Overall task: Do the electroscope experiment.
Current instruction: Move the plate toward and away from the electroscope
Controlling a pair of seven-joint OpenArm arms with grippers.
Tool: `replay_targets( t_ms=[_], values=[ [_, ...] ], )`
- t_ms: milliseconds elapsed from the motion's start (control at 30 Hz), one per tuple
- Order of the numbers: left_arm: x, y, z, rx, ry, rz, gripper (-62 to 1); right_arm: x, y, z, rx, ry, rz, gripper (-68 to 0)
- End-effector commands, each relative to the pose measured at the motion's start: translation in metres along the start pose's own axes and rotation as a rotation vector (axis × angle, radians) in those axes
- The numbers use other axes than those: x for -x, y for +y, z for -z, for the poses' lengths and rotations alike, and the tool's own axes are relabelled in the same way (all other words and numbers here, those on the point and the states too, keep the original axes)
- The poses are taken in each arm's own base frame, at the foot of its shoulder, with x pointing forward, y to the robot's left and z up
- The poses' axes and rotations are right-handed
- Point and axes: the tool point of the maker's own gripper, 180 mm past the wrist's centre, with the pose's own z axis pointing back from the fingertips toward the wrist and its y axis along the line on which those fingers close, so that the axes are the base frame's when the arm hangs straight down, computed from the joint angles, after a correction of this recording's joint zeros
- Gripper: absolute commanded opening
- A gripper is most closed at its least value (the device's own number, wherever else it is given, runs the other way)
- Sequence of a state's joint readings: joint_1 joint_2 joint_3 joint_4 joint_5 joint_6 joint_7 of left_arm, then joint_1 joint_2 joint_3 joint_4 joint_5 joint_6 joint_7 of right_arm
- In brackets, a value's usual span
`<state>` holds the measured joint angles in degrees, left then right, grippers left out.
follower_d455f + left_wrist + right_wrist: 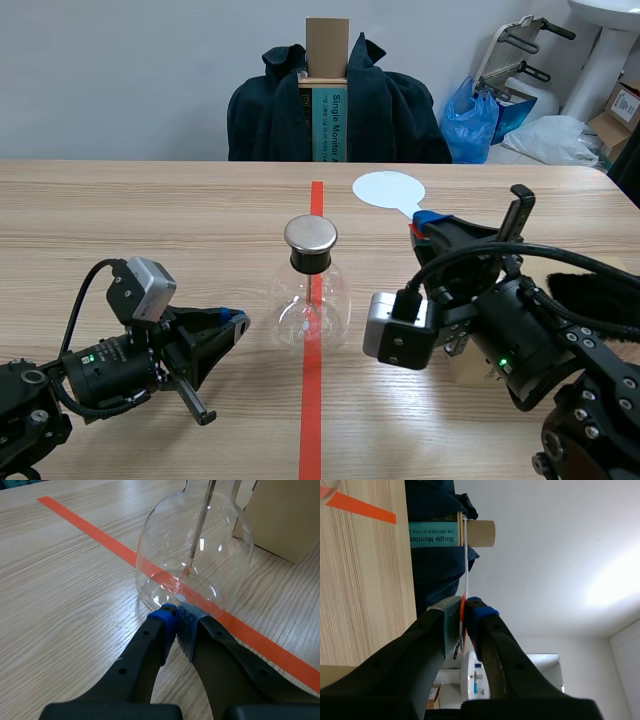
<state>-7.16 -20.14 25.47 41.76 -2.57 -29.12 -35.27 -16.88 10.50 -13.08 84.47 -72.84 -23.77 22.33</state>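
The electroscope, a clear glass flask (312, 310) with a round metal cap (310, 235) and a thin rod inside (200, 530), stands on the orange-red tape line at mid-table. My left gripper (238, 320) is low over the table to its left, shut on nothing, with its pads (176, 617) meeting just short of the flask's left side. My right gripper (425, 225) is raised to the right of the flask and shut on the handle of a flat white round paddle (388, 188). The right wrist view shows the paddle (466, 575) edge-on between the pads.
A tan cardboard box (285, 520) stands just right of the flask, partly under my right arm. A dark fuzzy cloth (595, 290) lies at the table's right side. Beyond the far edge stand a chair with a dark jacket (340, 105) and a blue bag (470, 120).
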Motion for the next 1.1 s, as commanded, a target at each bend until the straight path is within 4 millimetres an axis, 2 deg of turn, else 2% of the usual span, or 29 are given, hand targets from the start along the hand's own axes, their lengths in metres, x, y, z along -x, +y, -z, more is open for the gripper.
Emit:
replay_targets(
  t_ms=[0,167,667,1067],
  values=[
    [-0.014,0.001,0.006,-0.001,-0.052,0.0,-57.7,0.006,-0.011,0.003,0.037,0.008,-0.017,-66.7],
    [-0.014,0.001,0.006,-0.001,-0.052,0.0,-57.7,-0.001,-0.011,0.003,0.036,-0.028,-0.018,-66.7],
    [-0.014,0.001,0.006,-0.001,-0.052,0.0,-57.7,-0.052,-0.009,-0.006,0.027,-0.314,-0.033,-66.7],
    [-0.014,0.001,0.006,-0.001,-0.052,0.0,-57.7,-0.059,-0.008,-0.009,0.025,-0.36,-0.036,-66.7]
  ],
)
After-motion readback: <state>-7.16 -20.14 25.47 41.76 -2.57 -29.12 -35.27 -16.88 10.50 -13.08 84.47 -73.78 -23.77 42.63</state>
